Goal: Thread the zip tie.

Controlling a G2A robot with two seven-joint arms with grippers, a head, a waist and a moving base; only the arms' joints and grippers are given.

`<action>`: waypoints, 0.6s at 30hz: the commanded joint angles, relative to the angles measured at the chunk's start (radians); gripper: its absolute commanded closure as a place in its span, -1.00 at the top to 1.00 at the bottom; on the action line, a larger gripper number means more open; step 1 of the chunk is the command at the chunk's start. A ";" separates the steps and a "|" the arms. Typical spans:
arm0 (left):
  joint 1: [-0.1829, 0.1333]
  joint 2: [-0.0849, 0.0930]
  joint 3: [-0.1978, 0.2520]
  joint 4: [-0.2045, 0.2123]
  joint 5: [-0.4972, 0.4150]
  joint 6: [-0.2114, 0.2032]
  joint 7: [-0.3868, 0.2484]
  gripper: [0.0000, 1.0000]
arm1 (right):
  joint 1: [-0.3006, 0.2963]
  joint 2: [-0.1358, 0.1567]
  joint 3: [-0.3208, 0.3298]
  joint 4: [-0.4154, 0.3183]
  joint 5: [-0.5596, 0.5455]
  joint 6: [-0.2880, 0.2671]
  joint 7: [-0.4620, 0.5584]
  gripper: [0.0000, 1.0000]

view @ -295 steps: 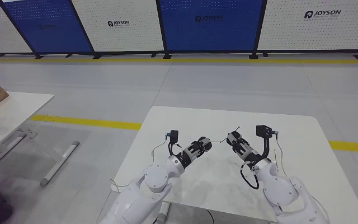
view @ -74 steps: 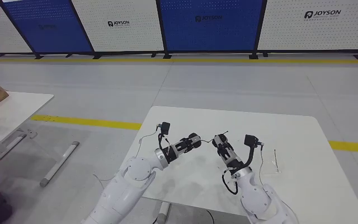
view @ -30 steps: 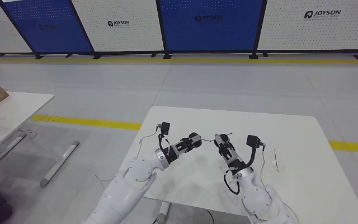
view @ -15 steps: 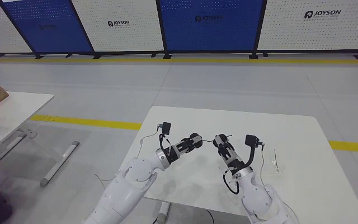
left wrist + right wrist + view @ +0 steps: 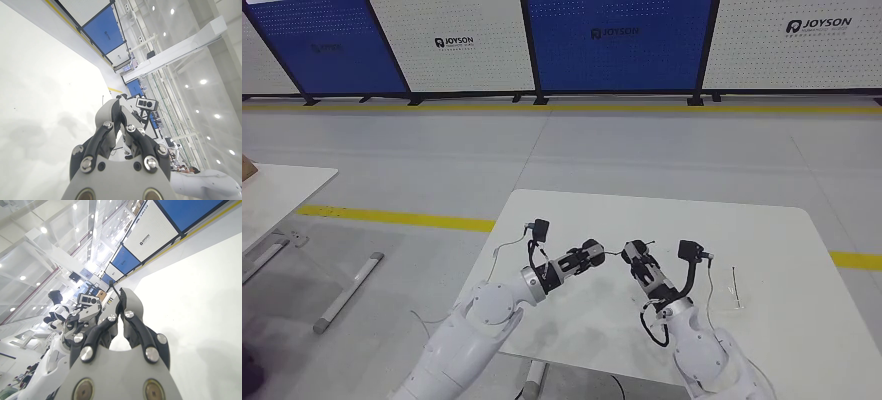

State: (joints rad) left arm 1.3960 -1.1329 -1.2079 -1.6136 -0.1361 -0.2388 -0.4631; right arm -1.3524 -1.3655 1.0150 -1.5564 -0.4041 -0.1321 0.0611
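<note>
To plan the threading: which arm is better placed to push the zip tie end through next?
Left, probably: the left gripper pinches the thin tail, facing the right gripper, which holds the zip tie with its head sticking out.

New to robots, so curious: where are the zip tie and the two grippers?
zip tie (image 5: 114, 290): right wrist view, middle of the black strip.
right gripper (image 5: 120, 301): right wrist view, between its fingertips.
left gripper (image 5: 119, 104): left wrist view, between its fingertips.

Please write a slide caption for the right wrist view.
Right gripper shut on a black zip tie over the white table.
</note>
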 commanded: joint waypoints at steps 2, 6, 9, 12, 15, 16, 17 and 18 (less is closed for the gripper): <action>0.001 0.000 0.005 -0.003 0.011 0.007 0.008 -1.00 | -0.002 -0.001 0.002 0.000 -0.003 -0.002 -0.006 -1.00; 0.001 0.001 0.007 -0.004 0.016 0.011 0.010 -1.00 | -0.005 -0.003 0.003 -0.002 -0.005 0.000 -0.011 -1.00; 0.001 0.002 0.007 -0.004 0.018 0.015 0.009 -0.70 | -0.007 -0.004 0.005 -0.003 -0.008 0.004 -0.012 -1.00; 0.001 0.003 0.007 -0.003 0.020 0.020 0.006 -0.76 | -0.009 -0.005 0.006 -0.004 -0.010 0.008 -0.011 -1.00; 0.001 0.003 0.007 -0.004 0.021 0.024 0.006 -0.70 | -0.009 -0.005 0.008 -0.004 -0.011 0.010 -0.009 -1.00; 0.001 0.004 0.007 -0.004 0.021 0.025 0.006 -0.68 | -0.010 -0.006 0.008 -0.004 -0.012 0.011 -0.009 -1.00; 0.001 0.004 0.007 -0.004 0.021 0.027 0.005 -0.64 | -0.010 -0.006 0.009 -0.004 -0.013 0.011 -0.008 -1.00; 0.001 0.004 0.007 -0.004 0.021 0.028 0.005 -0.54 | -0.010 -0.006 0.009 -0.004 -0.013 0.012 -0.008 -1.00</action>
State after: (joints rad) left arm 1.3974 -1.1290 -1.2009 -1.6179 -0.1151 -0.2121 -0.4578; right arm -1.3625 -1.3716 1.0237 -1.5608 -0.4169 -0.1206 0.0528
